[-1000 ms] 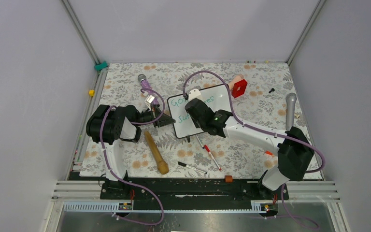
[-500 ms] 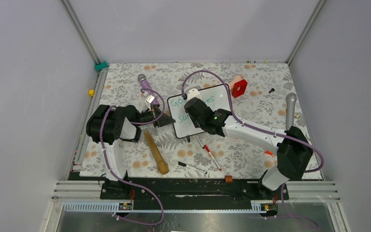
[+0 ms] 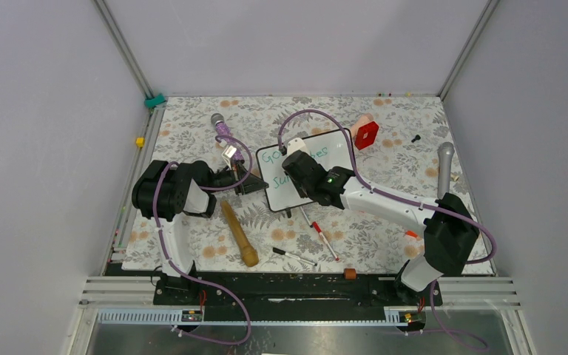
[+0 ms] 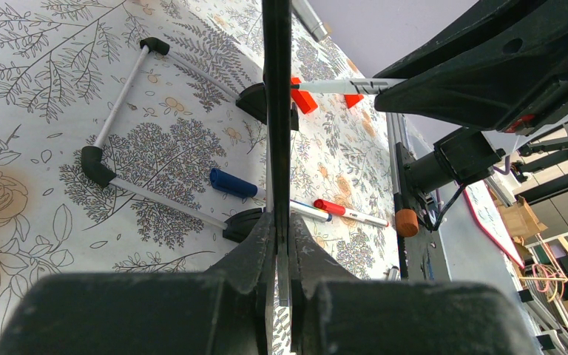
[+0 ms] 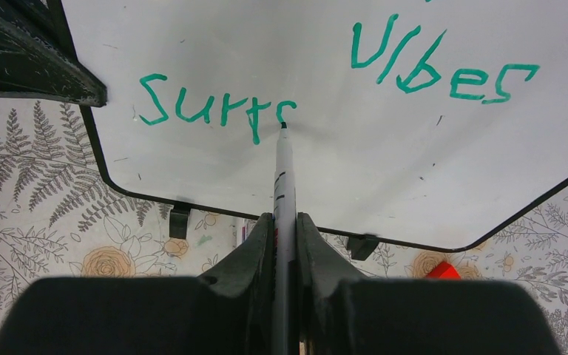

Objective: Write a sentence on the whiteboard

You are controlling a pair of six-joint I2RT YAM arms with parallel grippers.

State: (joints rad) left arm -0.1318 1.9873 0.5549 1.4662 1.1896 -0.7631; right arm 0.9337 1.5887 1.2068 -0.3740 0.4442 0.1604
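From above, the right arm covers the middle of the whiteboard (image 5: pixel 414 170), so only the ends of its top line and the start of the second show there. The right wrist view fills in part. The sentence (image 5: pixel 214 111) is green, with "Vibes" near the frame's upper edge. The word before it is cut off, and below sits "Surf" plus one half-formed letter.

The board rests near the centre of the table (image 3: pixel 185 126) on two small black feet (image 5: pixel 180 220). The right gripper (image 5: pixel 285 222) is pressed together on a marker (image 5: pixel 284 177), whose tip touches the board at that last letter. The left gripper (image 4: pixel 279 231) is clamped on the board's left edge. Its own camera sees the board edge-on, so the writing face is hidden there.

Three loose markers lie on the table: a blue-capped marker (image 4: pixel 233 184) and a red-capped marker (image 4: pixel 340 210) roughly end to end, and a black-tipped marker (image 3: pixel 293 256) nearer the arm bases. Two microphones lie well apart — one far left (image 3: pixel 218 120), one at the right edge (image 3: pixel 445 164). One wooden stick (image 3: pixel 238 234) lies beside the left arm. One red block (image 3: pixel 367 134) sits just past the board's far right corner, its shape hard to make out.
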